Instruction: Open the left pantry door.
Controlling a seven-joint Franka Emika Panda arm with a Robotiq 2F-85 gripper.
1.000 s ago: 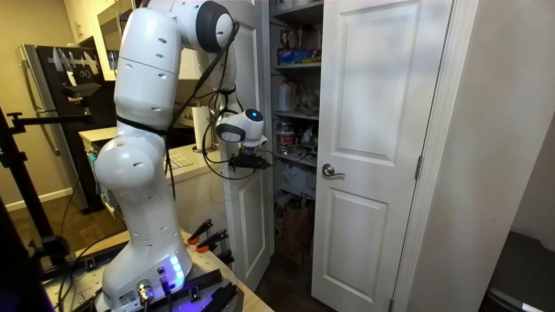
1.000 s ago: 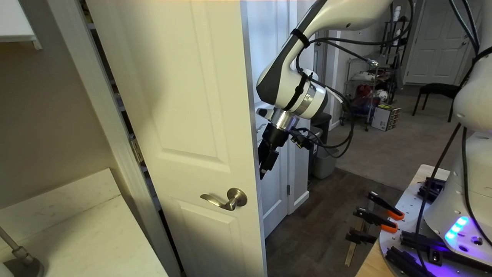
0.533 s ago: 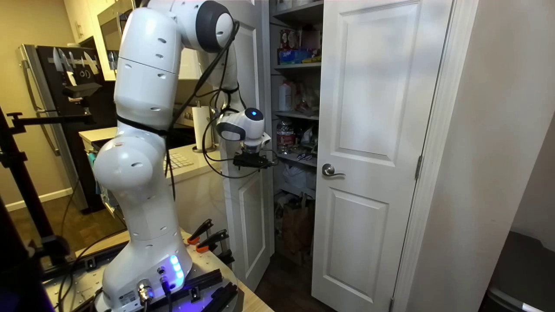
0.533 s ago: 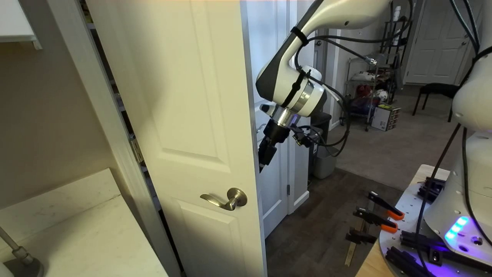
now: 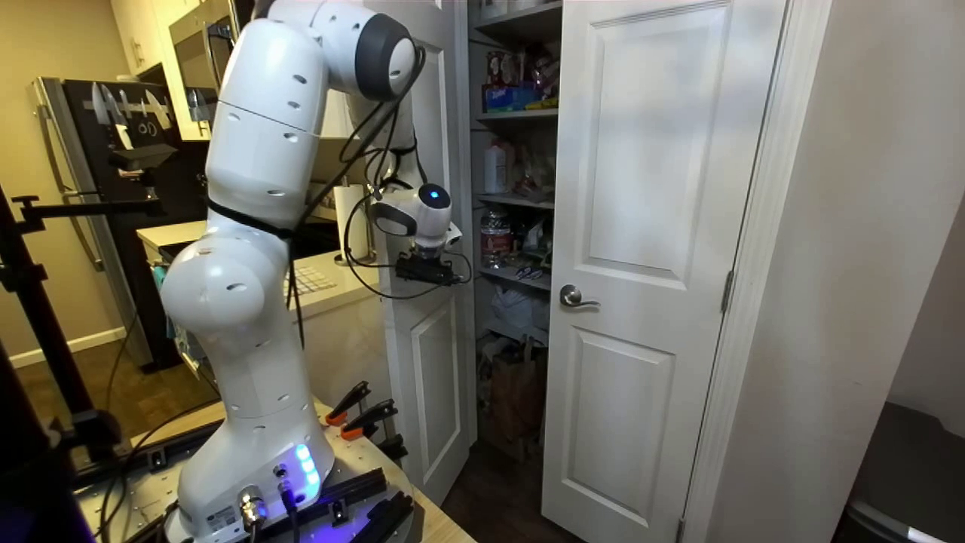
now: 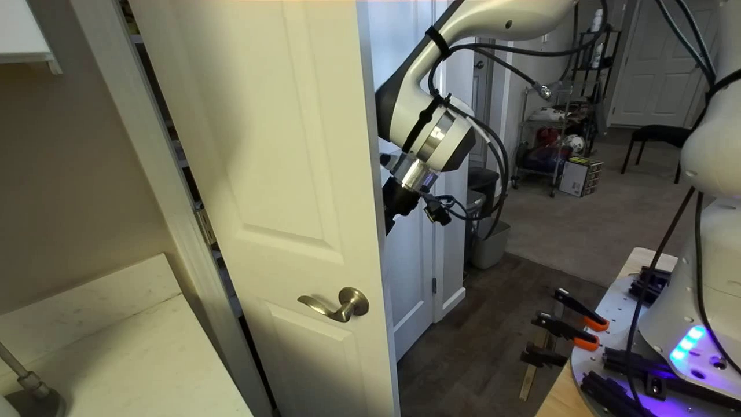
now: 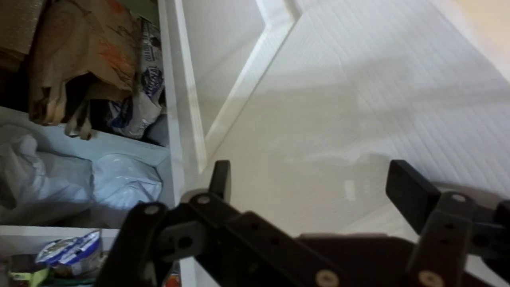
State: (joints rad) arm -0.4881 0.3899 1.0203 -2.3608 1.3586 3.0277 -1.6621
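Observation:
The left pantry door is a white panelled leaf standing ajar, seen from its inner side in an exterior view (image 5: 441,377) and from its outer side in an exterior view (image 6: 289,145). A silver lever handle (image 6: 341,304) is near its free edge. My gripper (image 5: 428,270) is at the inner face, around mid-height. In an exterior view the gripper (image 6: 399,202) is partly hidden behind the door's edge. In the wrist view the gripper (image 7: 312,181) is open, its fingers wide apart, with the white door face (image 7: 303,111) close behind them. I cannot tell whether the fingertips touch it.
The matching right leaf (image 5: 648,188) stands partly open with a lever handle (image 5: 579,296). Pantry shelves (image 5: 520,197) with goods lie between the leaves. A counter (image 6: 116,359) is behind the left door. Clamps (image 6: 561,324) stick out from the robot's table edge.
My gripper has moved toward the left door and slightly up, going further behind its edge. The door's free edge and handle have shifted slightly, so the door is a little wider open.

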